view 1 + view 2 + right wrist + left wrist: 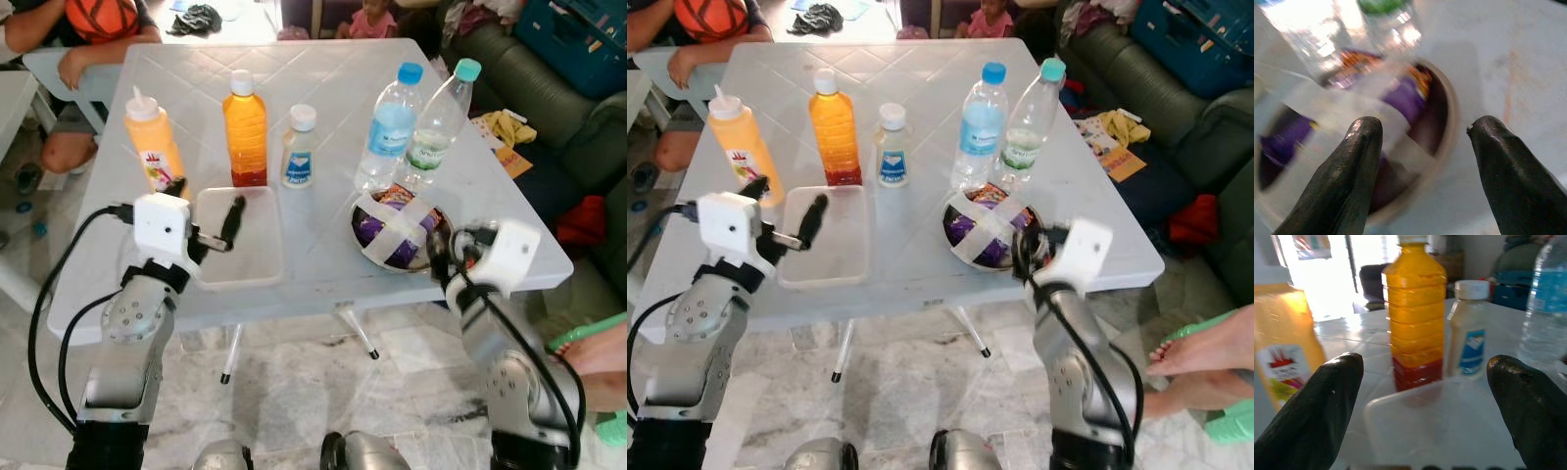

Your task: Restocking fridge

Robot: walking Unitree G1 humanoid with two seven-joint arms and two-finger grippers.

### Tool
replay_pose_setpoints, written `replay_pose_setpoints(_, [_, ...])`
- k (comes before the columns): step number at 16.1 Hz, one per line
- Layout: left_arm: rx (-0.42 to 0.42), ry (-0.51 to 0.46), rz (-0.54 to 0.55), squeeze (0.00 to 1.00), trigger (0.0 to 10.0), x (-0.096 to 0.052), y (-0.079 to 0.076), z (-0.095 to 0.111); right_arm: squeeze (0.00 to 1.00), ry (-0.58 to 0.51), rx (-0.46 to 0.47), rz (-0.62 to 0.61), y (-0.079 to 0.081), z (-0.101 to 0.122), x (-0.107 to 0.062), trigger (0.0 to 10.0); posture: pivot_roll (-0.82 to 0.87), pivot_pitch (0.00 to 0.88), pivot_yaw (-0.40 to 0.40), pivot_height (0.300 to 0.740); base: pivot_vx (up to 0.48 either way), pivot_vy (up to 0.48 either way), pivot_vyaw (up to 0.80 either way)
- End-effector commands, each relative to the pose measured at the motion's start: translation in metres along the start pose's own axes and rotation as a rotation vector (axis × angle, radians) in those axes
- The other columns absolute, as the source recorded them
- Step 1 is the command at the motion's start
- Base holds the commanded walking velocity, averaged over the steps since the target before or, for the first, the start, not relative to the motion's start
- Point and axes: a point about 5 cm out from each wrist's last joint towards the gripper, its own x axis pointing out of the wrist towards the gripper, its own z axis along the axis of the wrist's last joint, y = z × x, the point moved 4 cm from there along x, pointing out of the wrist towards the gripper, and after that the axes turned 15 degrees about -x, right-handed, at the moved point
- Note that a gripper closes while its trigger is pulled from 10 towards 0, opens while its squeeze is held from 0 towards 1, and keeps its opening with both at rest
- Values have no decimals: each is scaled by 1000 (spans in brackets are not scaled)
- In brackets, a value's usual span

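Observation:
On the white table stand a yellow squeeze bottle, an orange juice bottle, a small white bottle and two water bottles. A clear plastic container lies near the front edge. My left gripper is open over its left rim, one finger above the container and one beside the yellow bottle. In the left wrist view the juice bottle stands straight ahead between the fingers. A taped bowl of purple packets sits front right. My right gripper is open at its near rim.
A person sits at the table's back left corner, and a child is behind the table. A dark sofa with clutter runs along the right. A person's foot is on the floor at the right. The table's front edge is just ahead of both arms.

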Motion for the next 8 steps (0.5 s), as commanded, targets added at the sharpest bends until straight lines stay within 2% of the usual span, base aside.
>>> replay_pose_setpoints(1, [-10,14,-40,0,10000,-3,-4,1,0,0,-20,-10,-4,2,-4,10000,-22,87,-58,740,0,0,0])
replay_pose_setpoints(8, [-16,19,-69,0,10000,0,-7,1,0,24,-14,-32,-10,-5,-1,10000,-25,86,-52,740,0,0,0])
